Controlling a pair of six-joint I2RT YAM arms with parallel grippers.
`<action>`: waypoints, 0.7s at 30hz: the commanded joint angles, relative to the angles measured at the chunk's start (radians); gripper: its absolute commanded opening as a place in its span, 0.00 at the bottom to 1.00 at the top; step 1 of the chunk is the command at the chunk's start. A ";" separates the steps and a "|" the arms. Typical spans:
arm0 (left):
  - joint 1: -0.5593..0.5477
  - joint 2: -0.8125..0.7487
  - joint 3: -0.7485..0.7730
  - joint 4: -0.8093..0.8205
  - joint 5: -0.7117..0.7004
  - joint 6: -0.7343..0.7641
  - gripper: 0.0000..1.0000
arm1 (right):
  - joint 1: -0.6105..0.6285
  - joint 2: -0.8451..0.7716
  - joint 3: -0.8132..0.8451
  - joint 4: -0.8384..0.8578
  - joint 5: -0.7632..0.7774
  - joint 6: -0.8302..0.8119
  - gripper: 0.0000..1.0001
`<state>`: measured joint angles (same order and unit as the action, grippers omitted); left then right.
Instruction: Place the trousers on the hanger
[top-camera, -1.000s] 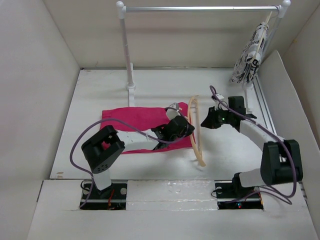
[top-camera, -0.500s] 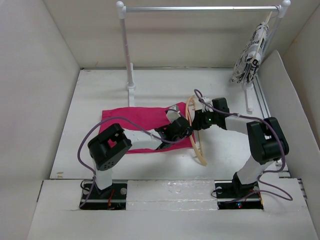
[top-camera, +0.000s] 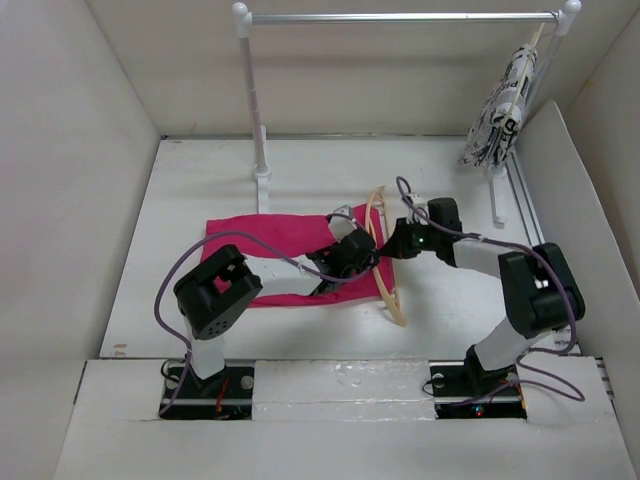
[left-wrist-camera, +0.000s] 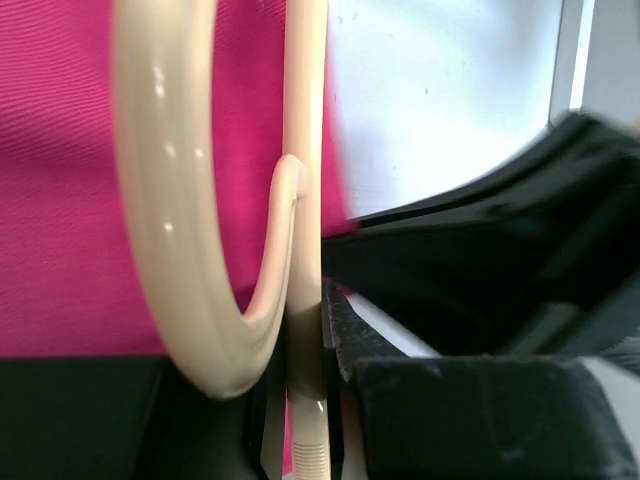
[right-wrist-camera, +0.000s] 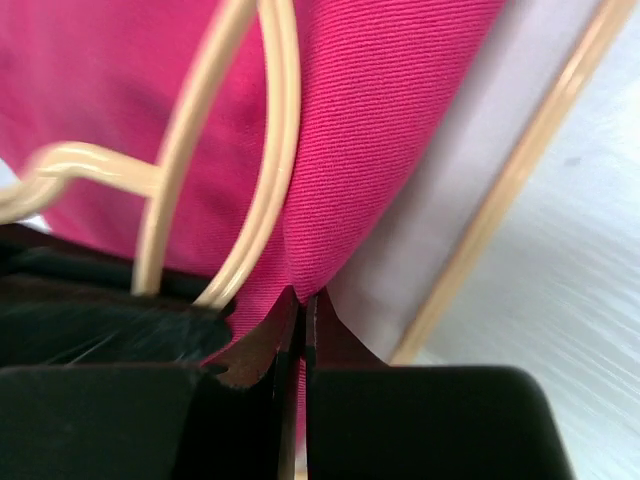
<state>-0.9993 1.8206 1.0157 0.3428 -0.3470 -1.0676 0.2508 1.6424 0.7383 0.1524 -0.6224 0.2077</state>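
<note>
The magenta-pink trousers (top-camera: 270, 240) lie folded flat on the white table, left of centre. The tan hanger (top-camera: 385, 262) stands on edge at their right end. My left gripper (top-camera: 357, 250) is shut on the hanger's thin bar (left-wrist-camera: 303, 330), with the hook curve (left-wrist-camera: 175, 250) just left of it. My right gripper (top-camera: 392, 245) is shut on the right edge of the trousers (right-wrist-camera: 370, 130), the cloth pinched between the closed jaws (right-wrist-camera: 300, 320). The hanger's rods (right-wrist-camera: 270, 150) cross the cloth in the right wrist view.
A white metal rail (top-camera: 400, 17) on posts stands at the back. A black-and-white patterned garment (top-camera: 500, 105) hangs at its right end. White walls close in the table on the left, back and right.
My right gripper has moved left from open table to the trousers' right edge at the hanger. The hanger has tilted and shifted slightly left. My left arm has barely moved.
</note>
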 joint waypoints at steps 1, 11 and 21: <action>0.007 -0.040 -0.009 -0.088 -0.033 0.107 0.00 | -0.088 -0.113 0.058 -0.006 -0.052 0.006 0.00; 0.067 -0.178 -0.106 -0.172 -0.069 0.158 0.00 | -0.386 -0.305 0.101 -0.304 -0.042 -0.114 0.00; 0.097 -0.279 -0.167 -0.192 -0.090 0.190 0.00 | -0.464 -0.314 -0.008 -0.274 -0.011 -0.143 0.00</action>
<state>-0.9096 1.5871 0.8520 0.1791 -0.3828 -0.9161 -0.1982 1.3228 0.7403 -0.1642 -0.6479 0.0895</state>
